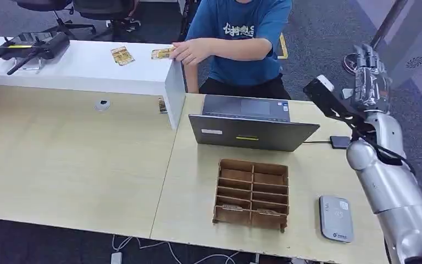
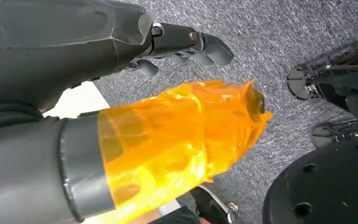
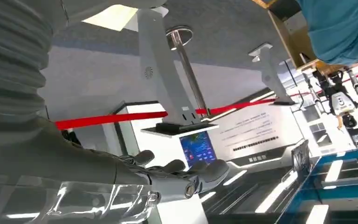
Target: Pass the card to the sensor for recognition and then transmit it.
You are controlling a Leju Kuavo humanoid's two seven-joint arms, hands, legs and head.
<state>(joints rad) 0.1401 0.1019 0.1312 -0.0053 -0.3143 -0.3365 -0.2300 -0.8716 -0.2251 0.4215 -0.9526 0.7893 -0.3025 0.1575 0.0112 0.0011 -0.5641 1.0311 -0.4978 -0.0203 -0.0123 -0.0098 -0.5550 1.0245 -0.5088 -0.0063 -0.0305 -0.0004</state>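
Two yellow cards lie on the white counter at the back: one card (image 1: 122,55) lies free, the other card (image 1: 161,53) sits under a person's hand (image 1: 189,51). The grey card sensor (image 1: 336,218) lies flat near the desk's front right corner. My right hand (image 1: 370,70) is raised high above the desk's right edge, fingers pointing up and apart, holding nothing. The right wrist view shows its fingers (image 3: 186,173) stretched out and bare. My left hand (image 2: 182,44), its thumb wrapped in orange film, hangs over grey carpet with nothing in it.
A grey laptop (image 1: 251,125) stands mid-desk with a brown compartment rack (image 1: 251,192) in front of it. A person in a blue shirt (image 1: 239,27) sits behind the laptop. A black device (image 1: 30,48) lies on the white counter (image 1: 77,71). A small black box (image 1: 340,142) sits by my right forearm.
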